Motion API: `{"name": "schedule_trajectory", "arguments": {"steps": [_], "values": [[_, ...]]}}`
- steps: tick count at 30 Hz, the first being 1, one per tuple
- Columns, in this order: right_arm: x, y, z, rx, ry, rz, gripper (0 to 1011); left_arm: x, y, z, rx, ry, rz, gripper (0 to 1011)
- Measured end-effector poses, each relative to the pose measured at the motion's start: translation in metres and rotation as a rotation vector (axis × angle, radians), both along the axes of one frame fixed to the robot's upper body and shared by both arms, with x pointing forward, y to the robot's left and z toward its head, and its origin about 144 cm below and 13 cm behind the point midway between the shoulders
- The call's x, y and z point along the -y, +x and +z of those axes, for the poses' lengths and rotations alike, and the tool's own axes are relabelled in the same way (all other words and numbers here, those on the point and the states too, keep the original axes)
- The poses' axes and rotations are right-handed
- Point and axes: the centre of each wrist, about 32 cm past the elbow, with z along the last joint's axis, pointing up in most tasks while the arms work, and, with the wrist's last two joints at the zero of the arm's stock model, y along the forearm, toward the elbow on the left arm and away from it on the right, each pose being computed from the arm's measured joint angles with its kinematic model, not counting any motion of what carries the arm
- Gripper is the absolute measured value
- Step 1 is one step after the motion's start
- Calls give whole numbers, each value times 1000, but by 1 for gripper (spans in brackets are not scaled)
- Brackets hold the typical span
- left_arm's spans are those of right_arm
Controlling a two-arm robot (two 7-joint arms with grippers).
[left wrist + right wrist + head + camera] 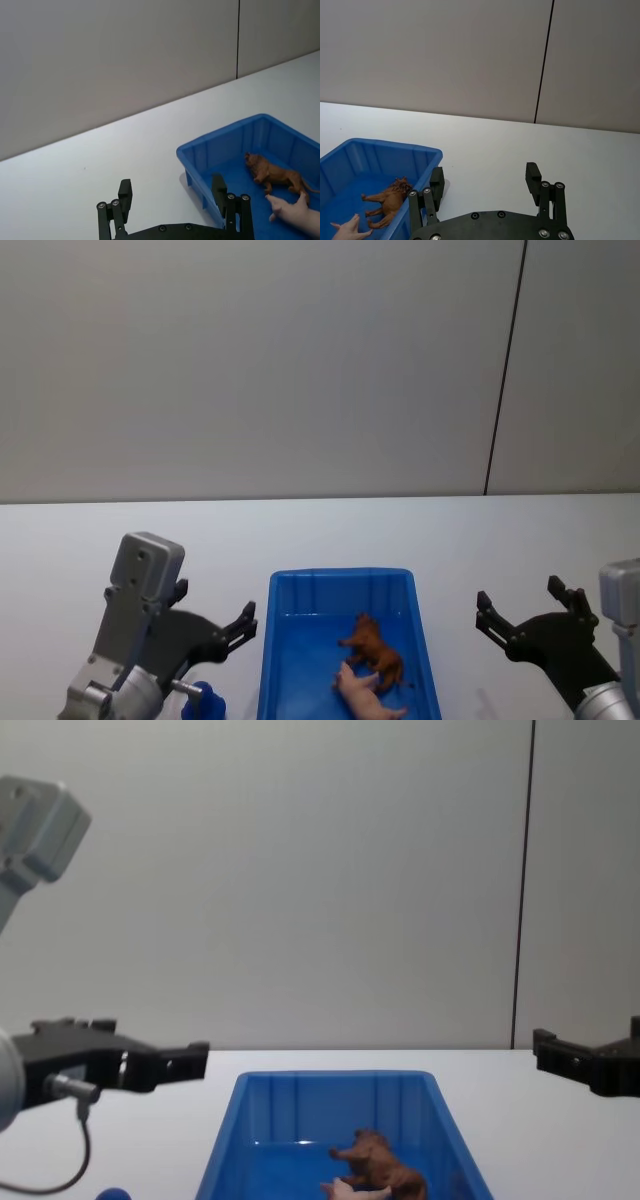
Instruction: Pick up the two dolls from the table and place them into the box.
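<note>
Both dolls lie inside the blue box (pixel 283 640), on its floor near the robot's end. The reddish-brown doll (pixel 376 643) lies on its side towards the right wall, and the pale pink doll (pixel 364 694) lies just beside it, nearer the robot — the two touch or nearly touch where the pink one's legs meet the brown one's body. The box stands on the white worktop (pixel 400 535), midway between the two arms.

The left gripper (pixel 246 623) hangs just outside the box's left wall, above the worktop, its jaws spread open with nothing between them; in the left wrist view the box corner sits right by one black finger (pixel 218 188), the dolls well beyond it. The right gripper (pixel 528 608) hovers off to the right of the box, apart from its wall, jaws likewise wide and empty. A small blue ball (pixel 203 697) lies on the worktop under the left arm.
</note>
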Motion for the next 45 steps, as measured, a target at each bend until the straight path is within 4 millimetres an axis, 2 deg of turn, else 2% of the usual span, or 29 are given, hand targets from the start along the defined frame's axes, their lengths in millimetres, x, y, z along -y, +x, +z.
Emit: {"name": "schedule_trajectory", "arguments": {"steps": [30, 37, 45], "values": [[1, -1, 0, 1, -1, -4, 1001, -19, -7, -36, -206, 18, 24, 997], [1, -1, 0, 1, -1, -4, 1001, -20, -6, -44, -231, 25, 9, 834], [1, -1, 0, 1, -1, -4, 1001, -21, -4, -52, -249, 38, 9, 563]]}}
